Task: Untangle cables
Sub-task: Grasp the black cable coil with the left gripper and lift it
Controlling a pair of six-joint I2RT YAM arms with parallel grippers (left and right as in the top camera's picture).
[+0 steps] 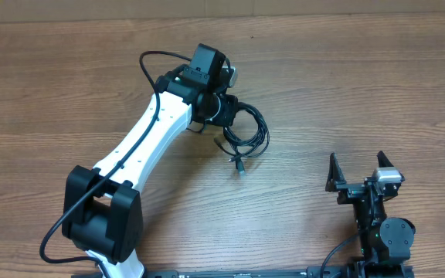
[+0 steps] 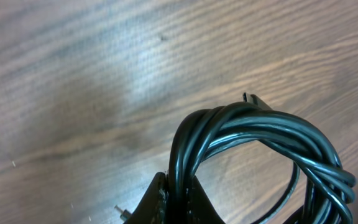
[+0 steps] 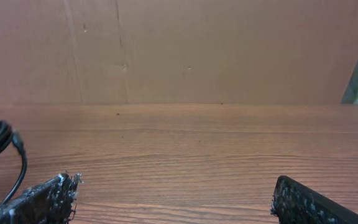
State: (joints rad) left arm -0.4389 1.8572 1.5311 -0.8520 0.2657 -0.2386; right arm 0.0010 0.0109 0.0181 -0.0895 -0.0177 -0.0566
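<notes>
Reaching from the near left corner toward the middle of the wooden counter (image 1: 68, 93), the left arm (image 1: 149, 131) ends over the cables (image 1: 247, 133). The left gripper (image 1: 221, 108) appears clenched on the looped black bundle. In the wrist view strands run between its fingers (image 2: 157, 202), though the contact sits at the picture's lower edge. One plug end (image 1: 239, 164) hangs in the air toward the near edge. By the near right corner, the right gripper (image 1: 356, 160) is released, fingers wide apart, well away from the bundle and grasping nothing.

White left arm (image 1: 149, 131) has black joints (image 1: 103, 212), black wiring (image 1: 147, 62).
</notes>
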